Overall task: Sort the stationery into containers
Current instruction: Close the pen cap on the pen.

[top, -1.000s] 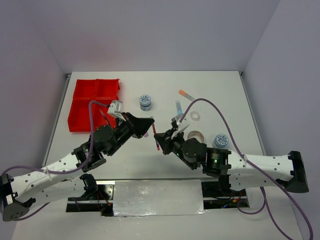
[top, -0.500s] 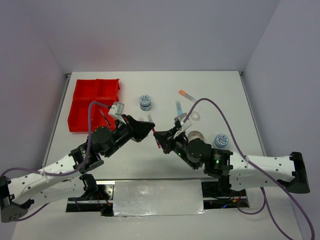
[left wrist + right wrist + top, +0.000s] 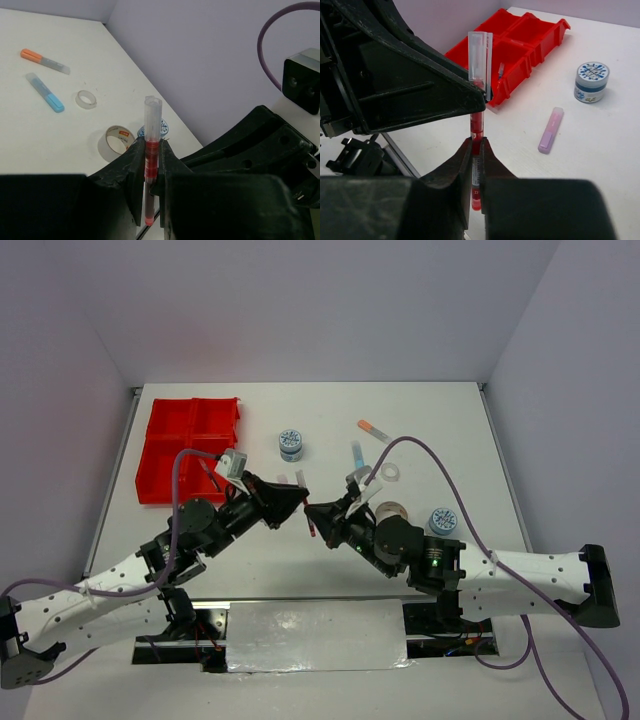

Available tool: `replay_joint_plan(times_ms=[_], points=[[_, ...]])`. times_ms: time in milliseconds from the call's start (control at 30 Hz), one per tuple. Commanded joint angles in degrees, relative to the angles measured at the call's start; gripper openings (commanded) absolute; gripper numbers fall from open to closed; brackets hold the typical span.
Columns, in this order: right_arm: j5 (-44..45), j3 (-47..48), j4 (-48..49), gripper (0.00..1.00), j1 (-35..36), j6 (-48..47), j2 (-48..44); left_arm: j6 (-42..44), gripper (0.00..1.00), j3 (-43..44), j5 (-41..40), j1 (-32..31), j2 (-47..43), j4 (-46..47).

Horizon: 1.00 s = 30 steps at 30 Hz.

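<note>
1. Item under handling: a thin red pen with a clear plastic cap (image 3: 476,122). It is held off the desk, over the middle and nearer the near edge, where the two arms meet. It stands steeply, and the top view sees it lengthwise.
2. The left gripper (image 3: 151,170) has its jaws nearly together, clamped across the barrel just below the cap.
3. The right gripper (image 3: 475,155) has its jaws nearly together on the lower barrel, with the pads apparently against it. How firmly it presses cannot be told.
4. Handling, as judged: the pen is light, stiff, slender and smooth. It is likely to pivot or slide in a two-point hold. It is best gripped square across the mid-barrel, never on the cap, which could pull off.
5. Only the left wrist view shows the grip from that side. It also shows an orange-capped marker (image 3: 44,59), a light-blue marker (image 3: 45,92), a small clear tape roll (image 3: 85,99) and a larger tape roll (image 3: 116,142) on the desk.
6. Only the right wrist view shows both grips stacked on the one barrel. It also shows a purple marker (image 3: 550,130) and a round blue-lidded tub (image 3: 591,81).
7. Only the top view gives the layout: the bright red plastic tray (image 3: 150,440) sits at the far left corner, well apart from the pen.
</note>
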Motion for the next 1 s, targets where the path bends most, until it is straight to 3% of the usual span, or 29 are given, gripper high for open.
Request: replay_joint_plan(times_ms=[0,167,467,567,667,767,833,867,967], points=[[-5.5,0.9,4.8,0.15,-0.2,-1.6,-0.9,2.5,0.00,-2.0,5.8,-0.4,-1.0,6.5],[-6.2,-0.2,4.8,0.25,-0.3,-1.4,-1.1,3.4,0.00,-3.7,8.2,-0.4,-1.8,10.2],[-6.9,-0.6,4.9,0.29,-0.4,-0.9,-0.2,3.6,0.00,-4.4,8.7,-0.4,-3.0,12.1],[-6.6,-0.7,5.1,0.21,-0.5,-0.7,0.0,3.7,0.00,-4.7,8.7,-0.4,-3.5,12.2],[-6.2,-0.6,4.9,0.00,-0.7,-0.4,0.0,3.8,0.00,-4.8,8.8,-0.4,-4.2,12.5],[-6.4,-1.2,5.2,0.00,-0.8,-0.6,-0.5,4.4,0.00,-4.4,9.8,-0.4,-3.9,12.1],[-6.6,-1.7,6.2,0.00,-0.8,-1.3,-1.0,5.5,0.12,-3.5,12.6,-0.4,-3.3,11.6],[-6.5,-1.8,6.4,0.00,-0.7,-1.6,-1.3,5.8,0.23,-3.2,13.5,-0.4,-2.3,11.6],[-5.9,-2.1,7.0,0.00,-0.8,-2.6,-2.0,6.0,0.38,-2.5,15.7,-0.4,-0.4,11.6]])
